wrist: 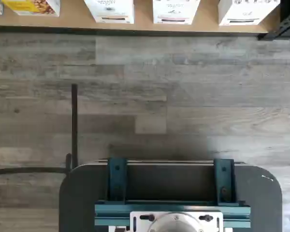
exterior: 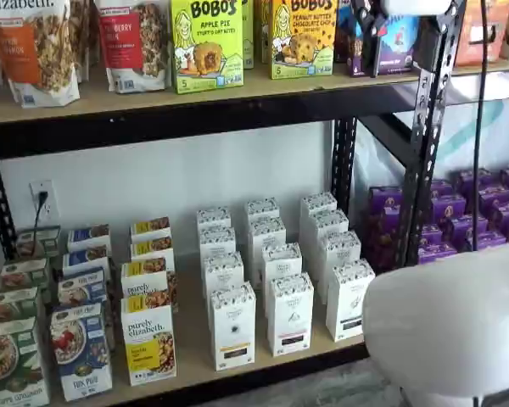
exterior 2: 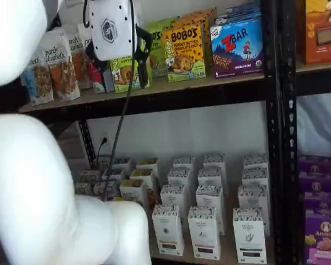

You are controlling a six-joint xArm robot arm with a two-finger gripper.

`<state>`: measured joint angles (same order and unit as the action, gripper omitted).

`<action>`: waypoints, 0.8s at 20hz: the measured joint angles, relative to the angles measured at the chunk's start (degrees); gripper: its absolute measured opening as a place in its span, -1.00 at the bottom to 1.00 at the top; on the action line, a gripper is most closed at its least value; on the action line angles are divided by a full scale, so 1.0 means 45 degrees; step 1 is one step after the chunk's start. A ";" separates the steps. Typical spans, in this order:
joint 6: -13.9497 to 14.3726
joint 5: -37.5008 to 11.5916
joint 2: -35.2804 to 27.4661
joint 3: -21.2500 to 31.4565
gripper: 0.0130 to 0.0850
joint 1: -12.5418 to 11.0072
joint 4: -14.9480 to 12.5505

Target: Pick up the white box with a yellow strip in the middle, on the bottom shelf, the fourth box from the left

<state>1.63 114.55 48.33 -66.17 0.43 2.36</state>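
The white box (exterior: pixel 233 326) with a yellow-orange strip low on its front stands at the front of the left row of white cartons on the bottom shelf (exterior: pixel 191 371). It also shows in a shelf view (exterior 2: pixel 168 229) and in the wrist view (wrist: pixel 109 10). My gripper (exterior 2: pixel 145 55) hangs high up in front of the upper shelf, well above the box and apart from it. Its white body and black fingers show side-on, so I cannot tell whether a gap is there. In a shelf view it (exterior: pixel 370 19) shows dark at the top edge.
Like white cartons with a pinkish strip (exterior: pixel 290 314) and a dark strip (exterior: pixel 349 298) stand right of the box. A purely elizabeth box (exterior: pixel 148 339) stands to its left. A black rack post (exterior: pixel 424 136) rises at the right. My white arm (exterior: pixel 450 322) fills the foreground.
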 joint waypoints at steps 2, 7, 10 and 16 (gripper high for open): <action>-0.0348 0.0425 -0.0222 -0.0170 1.00 -0.0832 0.0893; -0.0671 0.0697 -0.0374 -0.0258 1.00 -0.1398 0.1538; -0.0735 0.0499 -0.0338 -0.0150 1.00 -0.1348 0.1357; -0.1066 -0.0166 -0.0272 0.0324 1.00 -0.1496 0.1076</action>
<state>-3.17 113.80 47.11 -64.72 -6.30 7.20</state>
